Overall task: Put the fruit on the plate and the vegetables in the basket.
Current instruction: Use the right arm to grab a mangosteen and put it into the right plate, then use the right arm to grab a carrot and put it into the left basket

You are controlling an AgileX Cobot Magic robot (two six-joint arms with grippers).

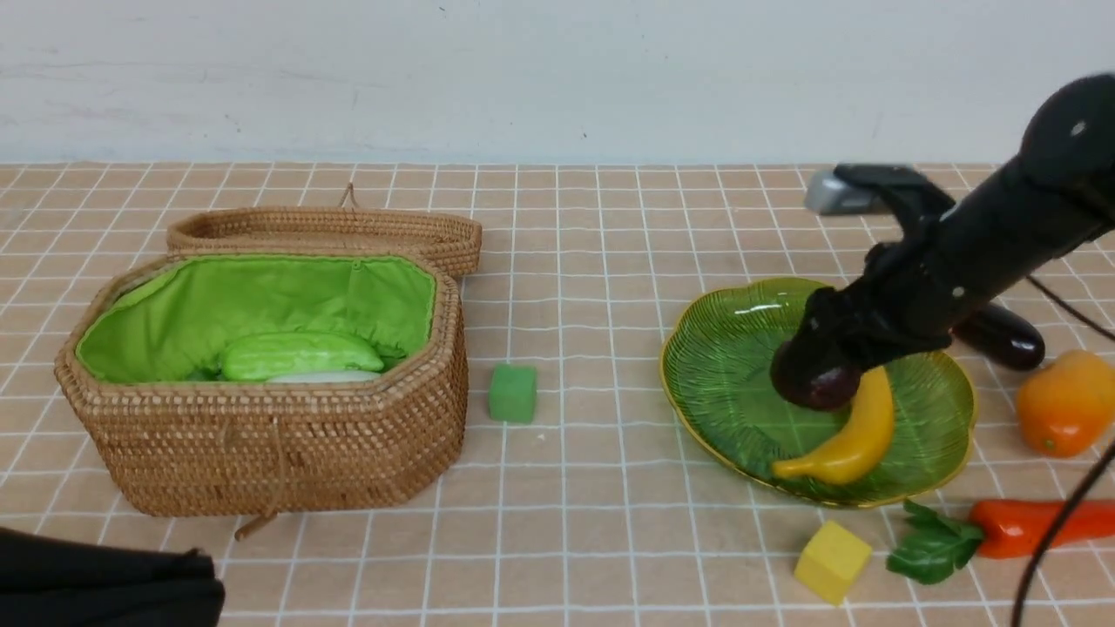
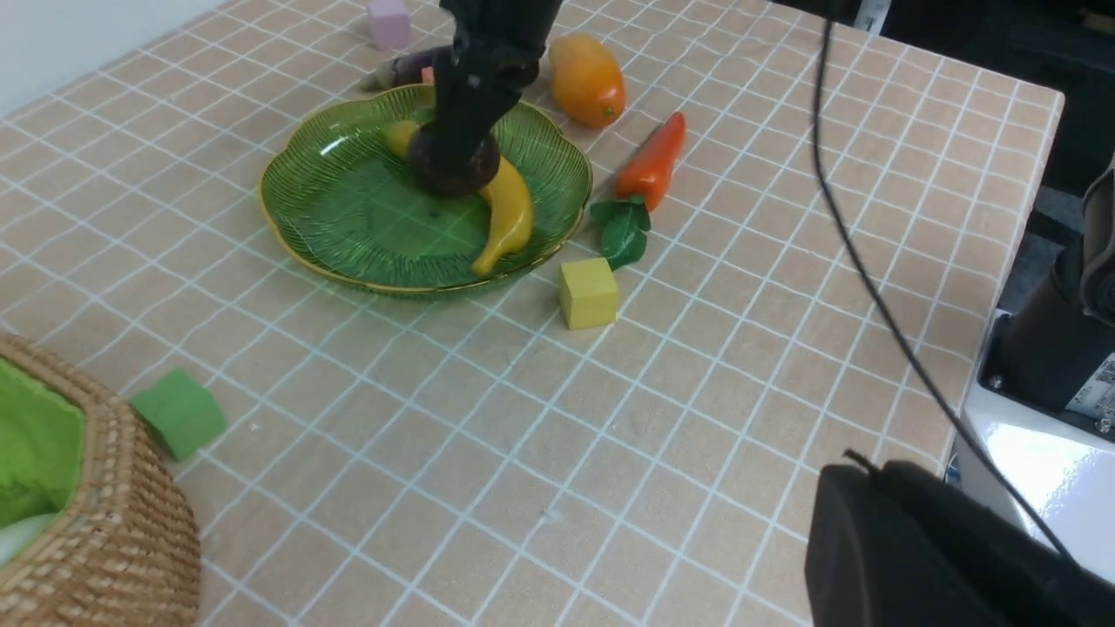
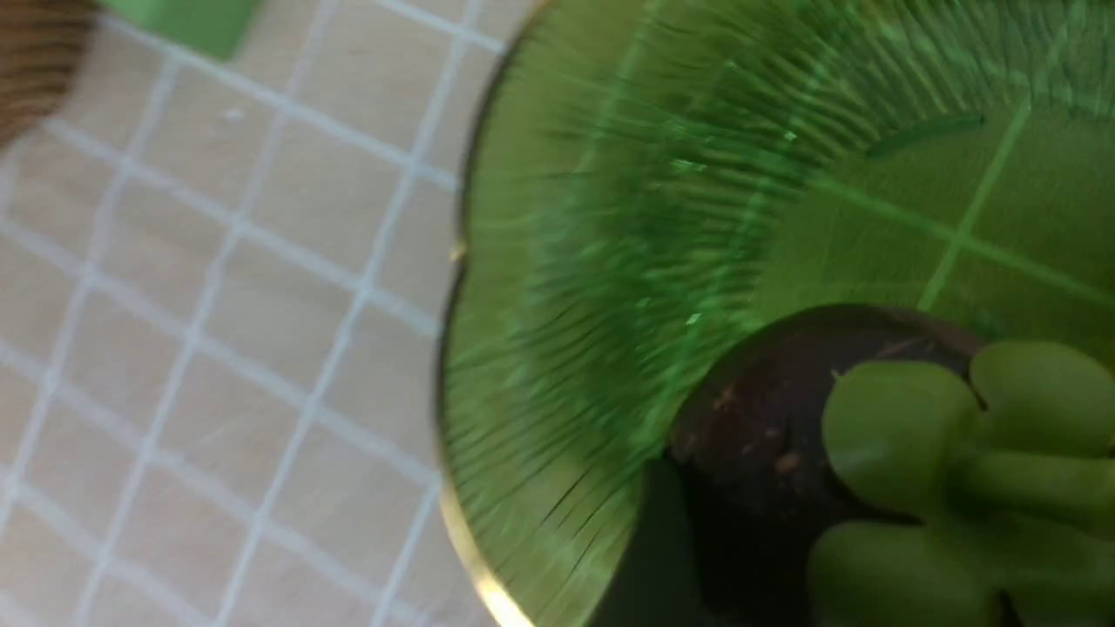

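My right gripper [image 1: 819, 361] is shut on the dark-purple mangosteen [image 1: 823, 387] and holds it low over the green ribbed plate [image 1: 723, 366], right beside the yellow banana [image 1: 858, 435] lying on the plate. In the right wrist view the mangosteen's green cap [image 3: 897, 418] fills the corner above the plate [image 3: 653, 174]. The eggplant [image 1: 1006, 340], mango [image 1: 1064, 402] and carrot [image 1: 1028, 527] lie on the table beside the plate. The wicker basket [image 1: 261, 435] holds the gourd [image 1: 300, 355] and the white radish [image 1: 318, 377]. My left gripper [image 2: 880, 488] is shut, empty and far from everything.
A green foam cube [image 1: 512, 394] sits between basket and plate. A yellow cube [image 1: 832, 562] lies in front of the plate by the carrot's leaves. A pink cube [image 2: 388, 22] lies behind the eggplant. The basket lid [image 1: 331, 228] lies open behind the basket.
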